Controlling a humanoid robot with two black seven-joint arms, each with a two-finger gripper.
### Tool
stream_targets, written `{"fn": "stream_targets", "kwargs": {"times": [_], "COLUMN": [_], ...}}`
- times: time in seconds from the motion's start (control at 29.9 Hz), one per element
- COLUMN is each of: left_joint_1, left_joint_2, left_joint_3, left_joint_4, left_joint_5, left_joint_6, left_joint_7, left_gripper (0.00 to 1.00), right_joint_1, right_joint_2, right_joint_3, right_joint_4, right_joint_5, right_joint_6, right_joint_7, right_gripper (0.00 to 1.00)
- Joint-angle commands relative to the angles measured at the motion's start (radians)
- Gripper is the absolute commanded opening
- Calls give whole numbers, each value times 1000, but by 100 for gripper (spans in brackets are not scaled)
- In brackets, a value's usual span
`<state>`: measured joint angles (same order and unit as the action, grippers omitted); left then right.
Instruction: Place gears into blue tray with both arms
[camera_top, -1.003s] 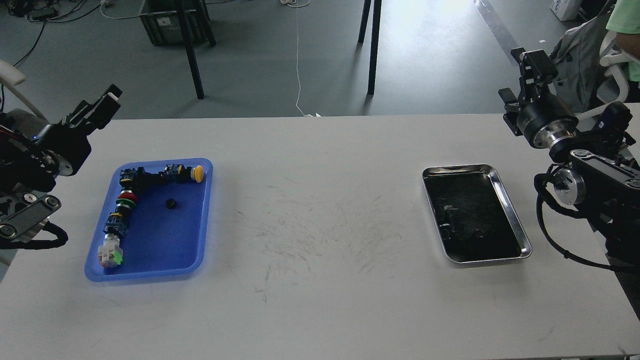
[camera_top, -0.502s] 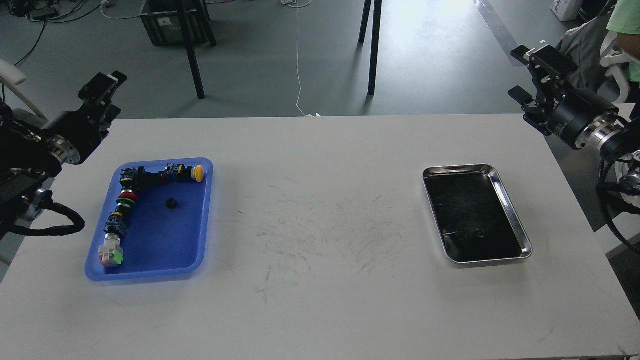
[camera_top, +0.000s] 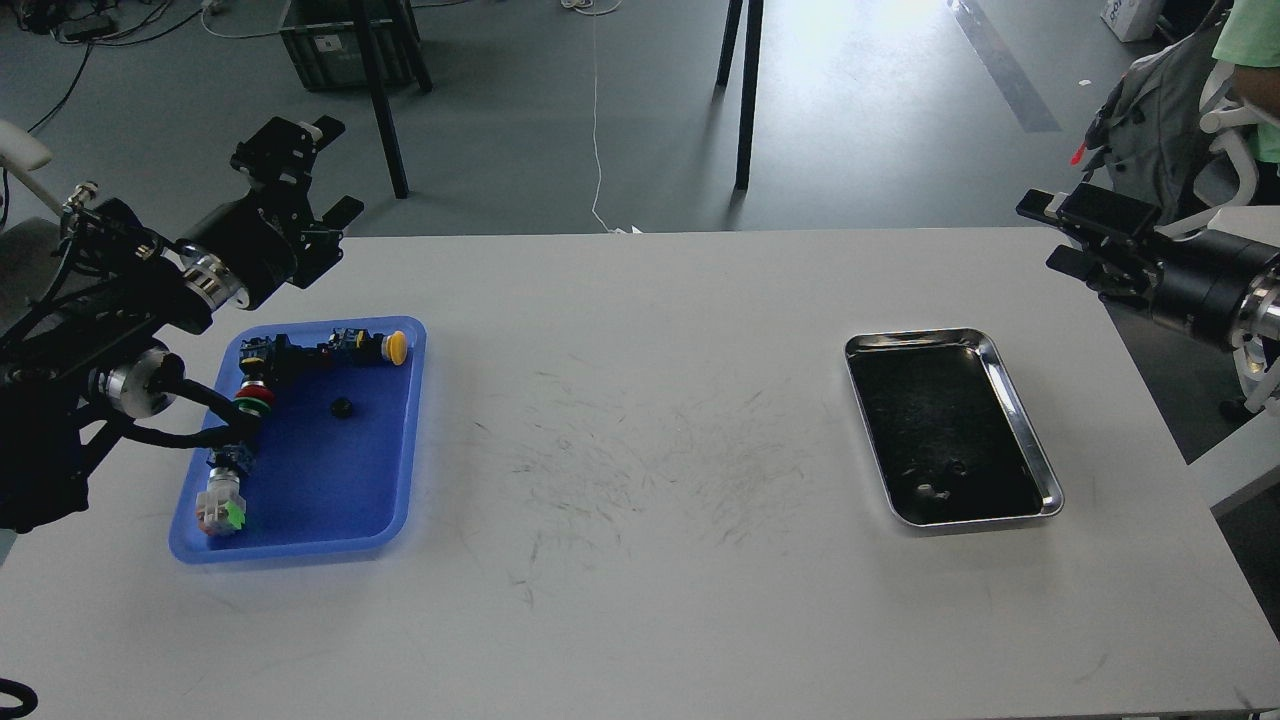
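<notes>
The blue tray (camera_top: 330, 490) lies on the left of the white table. One small black gear (camera_top: 342, 407) rests in its middle. My left gripper (camera_top: 328, 168) hovers above the table's back edge, behind the tray, open and holding nothing. At the far right, my right gripper (camera_top: 1052, 234) hangs open and holding nothing beside the table's right edge, behind the steel tray (camera_top: 1020, 420). One tiny piece shows on the steel tray's dark floor near its front; I cannot tell whether it is a gear.
Colourful push-button switches (camera_top: 255, 395) line the blue tray's back and left sides in an L shape. My left arm's cable (camera_top: 190, 435) hangs over the tray's left rim. Table legs (camera_top: 745, 90) and a crate (camera_top: 330, 40) stand on the floor behind.
My left arm swung right and forward, so its gripper now sits behind the blue tray. My right gripper turned and its arm drew back toward the right edge.
</notes>
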<state>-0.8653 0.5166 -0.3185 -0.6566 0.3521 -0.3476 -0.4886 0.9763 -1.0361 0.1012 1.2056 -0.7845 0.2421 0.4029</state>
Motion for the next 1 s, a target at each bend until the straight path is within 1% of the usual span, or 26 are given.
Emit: {"fn": "stream_targets", "kwargs": {"times": [0.0, 0.13, 0.3, 0.54, 0.8, 0.97], "left_joint_1": [-3, -3, -6, -11, -11, -11], "left_joint_2": [-46, -115, -164, -167, -164, -162], "left_joint_3": [-2, -1, 1, 3, 4, 4], "left_joint_4": [32, 109, 202, 215, 235, 235], "left_joint_5": [-1, -1, -2, -1, -1, -1], "left_joint_6": [-11, -28, -44, -42, -48, -50], "left_joint_7": [0, 0, 0, 0, 0, 0], "left_gripper": [99, 99, 99, 99, 99, 99], "right_joint_1": [1, -8, -7, -4, 1, -2], "right_joint_2": [2, 8, 40, 70, 96, 140], "right_joint_3": [-26, -34, -66, -118, -144, -155], "right_joint_4": [-1, -4, -9, -41, -47, -57], "right_joint_5": [-148, -298, -429, -611, -726, -791], "right_joint_6": [0, 0, -1, 0, 8, 10], "right_joint_7": [-3, -6, -4, 4, 8, 10], "right_gripper": [95, 95, 95, 95, 94, 94]}}
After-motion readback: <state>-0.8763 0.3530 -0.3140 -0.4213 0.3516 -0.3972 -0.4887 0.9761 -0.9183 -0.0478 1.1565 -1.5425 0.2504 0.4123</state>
